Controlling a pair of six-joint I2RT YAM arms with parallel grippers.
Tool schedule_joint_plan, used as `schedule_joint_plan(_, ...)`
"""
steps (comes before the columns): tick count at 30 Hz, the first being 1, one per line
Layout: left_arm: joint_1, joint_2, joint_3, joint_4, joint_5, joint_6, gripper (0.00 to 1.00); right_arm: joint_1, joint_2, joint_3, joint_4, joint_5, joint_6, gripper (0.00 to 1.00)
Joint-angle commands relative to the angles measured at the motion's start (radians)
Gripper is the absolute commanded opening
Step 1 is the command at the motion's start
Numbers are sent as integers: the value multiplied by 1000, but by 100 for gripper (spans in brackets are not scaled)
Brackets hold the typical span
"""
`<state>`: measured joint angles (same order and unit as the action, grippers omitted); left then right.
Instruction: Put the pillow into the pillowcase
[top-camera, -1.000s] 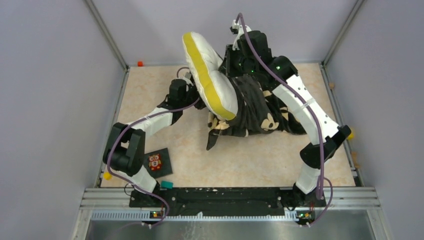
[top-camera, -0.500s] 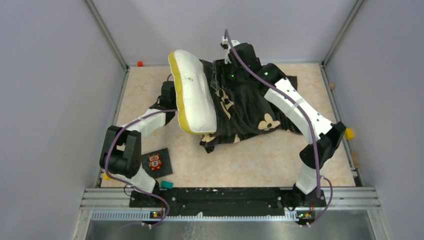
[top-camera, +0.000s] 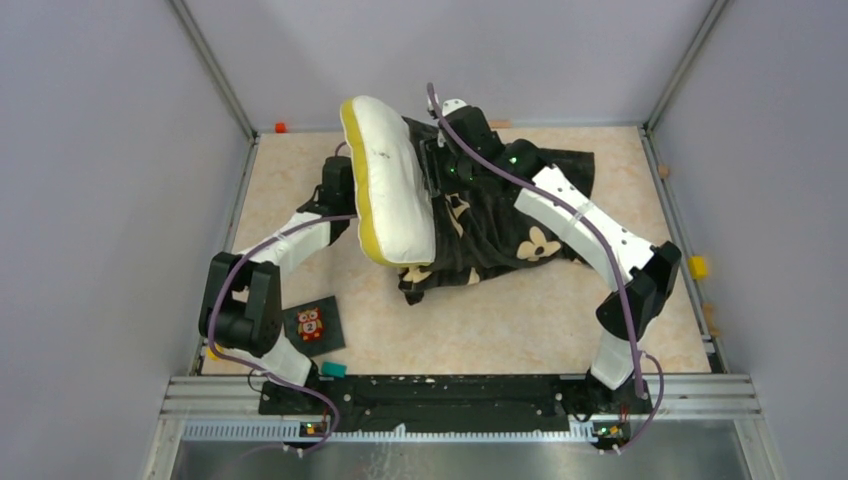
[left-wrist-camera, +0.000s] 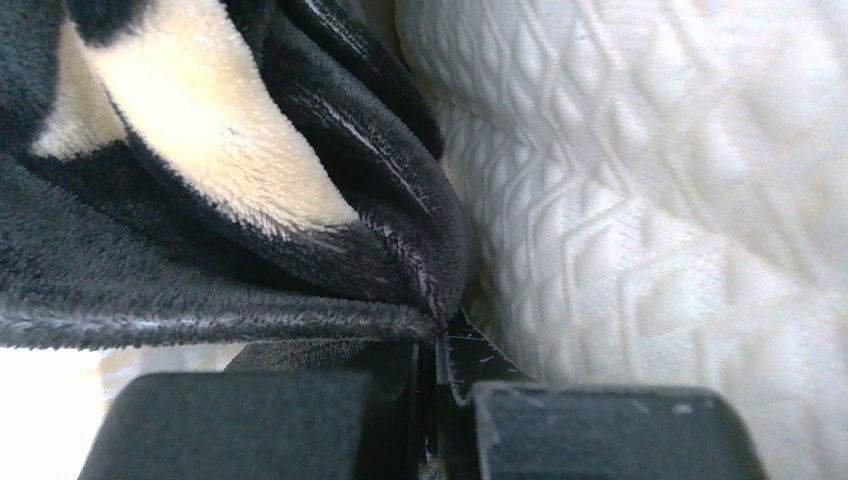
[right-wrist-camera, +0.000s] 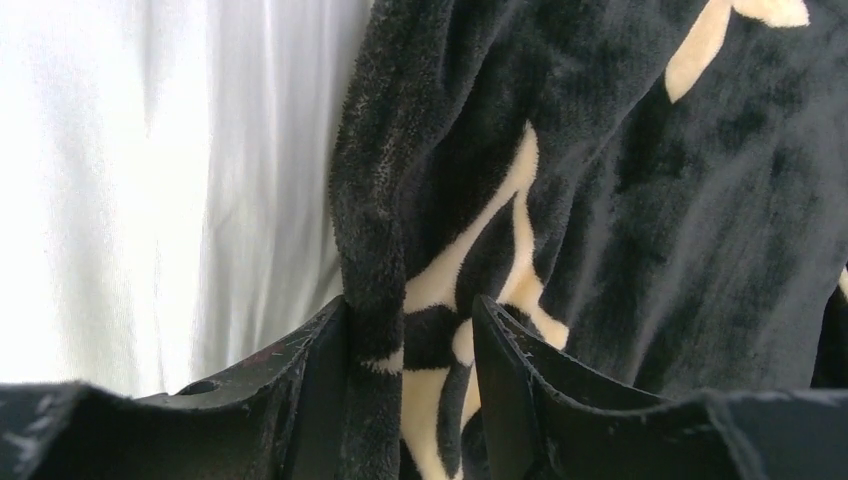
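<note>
Worktop (top-camera: 520, 330): beige, mottled; grey walls on three sides; both arm bases at the near edge
Pillow (top-camera: 395, 190): far-centre of the worktop, raised on edge and tilted; white quilted face up and to the right; yellow band (top-camera: 362, 200) running down its left side; most of it shows bare, outside the sack
Pillowcase (top-camera: 500, 225): black plush with cream flower motifs; bunched and spread on the worktop just right of the pillow, touching it along its right side; a crumpled corner lies under the pillow's near end
Left arm: reaches in from the left, its wrist hidden behind the pillow in the top view
Left gripper (left-wrist-camera: 437, 350): jaws closed down to a slit — a folded black edge of the pillowcase is nipped at the tips; quilted pillow surface just to the right of the fold, touching it
Right arm: stretched across the pillowcase to the pillow's far end
Right gripper (right-wrist-camera: 410, 340): jaws part-way apart; a thick black hem of the pillowcase stands between them, touching the left finger; whether it is pinched — cannot tell; white pillow fabric beside the hem on the left
Owl card (top-camera: 310, 324): small, dark; flat on the near-left of the worktop, well apart from the pillow
</note>
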<state>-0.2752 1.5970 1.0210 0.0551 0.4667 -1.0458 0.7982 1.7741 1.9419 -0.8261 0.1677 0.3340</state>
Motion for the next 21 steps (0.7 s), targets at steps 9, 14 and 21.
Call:
schedule_joint_plan(9,-1,-61,137,-30,26,83,0,1,10,30,-8,53,-17,24)
schedule_joint_plan(14,1,-52,355,-175,39,169,0,-84,38,318,-123,133,-51,0)
schedule_joint_plan(21,-1,-14,796,-380,100,287,0,-151,-2,543,16,177,-96,0)
